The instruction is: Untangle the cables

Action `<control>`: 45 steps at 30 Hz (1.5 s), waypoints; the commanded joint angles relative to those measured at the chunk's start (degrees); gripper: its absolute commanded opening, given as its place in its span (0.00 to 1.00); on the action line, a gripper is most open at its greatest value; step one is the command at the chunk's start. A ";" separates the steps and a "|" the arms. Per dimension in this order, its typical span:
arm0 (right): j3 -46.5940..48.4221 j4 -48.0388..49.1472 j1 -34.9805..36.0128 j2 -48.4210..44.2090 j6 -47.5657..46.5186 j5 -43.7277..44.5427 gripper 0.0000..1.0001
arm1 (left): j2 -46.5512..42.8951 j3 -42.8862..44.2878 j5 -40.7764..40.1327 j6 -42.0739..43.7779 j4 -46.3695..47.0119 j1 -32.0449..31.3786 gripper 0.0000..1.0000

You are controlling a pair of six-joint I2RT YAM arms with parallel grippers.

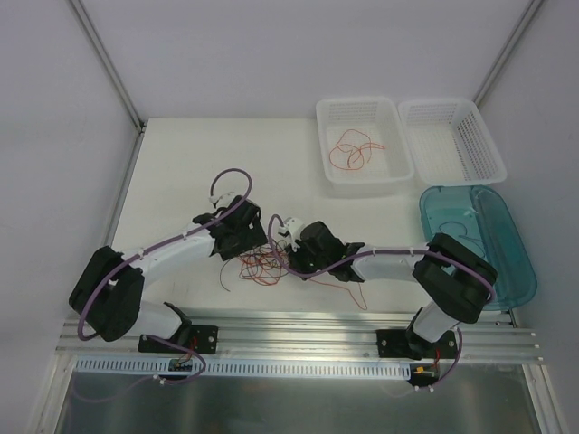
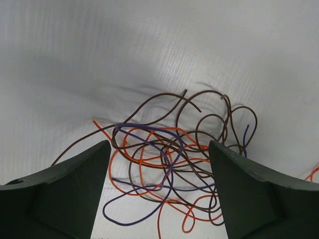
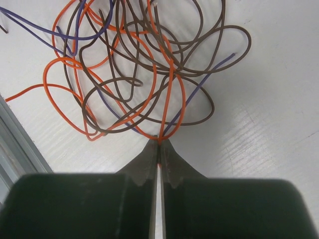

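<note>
- The cables (image 1: 258, 267) lie in 1 loose knot on the table (image 1: 181, 172), near its front edge, right between the 2 grippers.
- Up close from the left wrist, the cables (image 2: 169, 164) are orange, brown and purple loops, all threaded through one another.
- The left gripper (image 2: 159, 189) hangs over the knot with its jaws spread wide. Each finger (image 2: 75, 189) stands out to 1 side of the pile, with nothing pinched between them.
- From above, the left gripper (image 1: 242, 237) sits at the knot's far left edge.
- The right gripper (image 3: 159, 142) is clamped tight, its fingertips (image 3: 144, 159) pressed together.
- 1 orange strand (image 3: 169, 94) runs straight down into that pinch. The right one has hold of it.
- The rest of the cables (image 3: 139, 74) fan out beyond the right fingertips, flat on the table.
- In the top view the right gripper (image 1: 294, 249) is at the knot's right edge, and 1 thin red end trails off along the table beneath the right arm.
- Far right there are 2 white baskets side by side. The left basket (image 1: 362, 185) has 1 curled red cable (image 1: 353, 149) lying in it.
- The right basket (image 1: 448, 140) is just beside it.
- A teal tray (image 1: 493, 235) sits nearer, behind the right arm's elbow.
</note>
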 commanded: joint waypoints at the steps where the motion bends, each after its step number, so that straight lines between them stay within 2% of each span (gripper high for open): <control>1: -1.35 3.82 -0.39 -3.05 1.23 1.16 0.01 | 3.07 1.55 -4.60 -3.19 0.09 -0.95 0.79; 5: -2.49 4.70 -0.83 -3.85 1.94 1.60 0.01 | 4.57 1.37 -5.57 -3.81 0.09 -1.04 0.56; 6: -2.67 4.87 -1.01 -4.11 2.02 1.86 0.01 | 4.49 1.37 -5.57 -3.72 0.09 -1.04 0.41; 9: -3.20 4.70 -1.36 -4.81 2.46 2.56 0.01 | 3.00 1.72 -6.10 -2.50 0.00 -1.04 0.17; 10: -3.46 4.70 -1.54 -4.90 2.64 2.74 0.01 | 2.21 1.81 -6.36 -1.88 -0.09 -1.04 0.05; 12: -3.55 4.26 -1.80 -5.34 3.52 4.14 0.01 | 0.45 2.16 -7.24 0.05 -0.52 -0.95 0.00; 17: -5.13 1.89 -5.13 -7.18 8.41 7.30 0.01 | -7.10 4.00 -11.72 5.05 -5.78 -0.34 0.00; 24: -8.29 -3.81 -13.92 -14.02 14.50 10.99 0.01 | -19.84 5.41 -14.36 12.97 -11.24 7.65 0.00; 28: -8.12 -9.09 -15.51 -17.90 15.73 13.63 0.01 | -24.33 8.22 -15.32 18.94 -13.44 14.06 0.00; 35: -5.93 -17.52 -16.48 -19.06 16.44 18.38 0.01 | -28.03 14.90 -22.00 27.64 -16.61 16.45 0.00; 39: -4.78 -19.99 -17.62 -16.34 18.19 19.09 0.01 | -31.45 16.13 -23.42 28.36 -17.49 18.21 0.00; 40: -4.52 -20.26 -17.62 -15.98 18.28 18.91 0.03 | -31.89 16.57 -22.46 28.36 -17.40 18.21 0.00; 43: -3.64 -20.87 -17.27 -16.50 17.32 16.55 0.24 | -32.51 17.71 -18.08 29.58 -17.66 18.21 0.00; 44: -2.25 -22.09 -16.84 -17.03 16.62 16.28 0.34 | -32.43 17.98 -16.66 30.46 -17.84 18.21 0.00; 45: -1.28 -23.24 -14.92 -18.51 14.96 16.88 0.39 | -32.17 18.16 -14.99 30.81 -17.93 18.21 0.00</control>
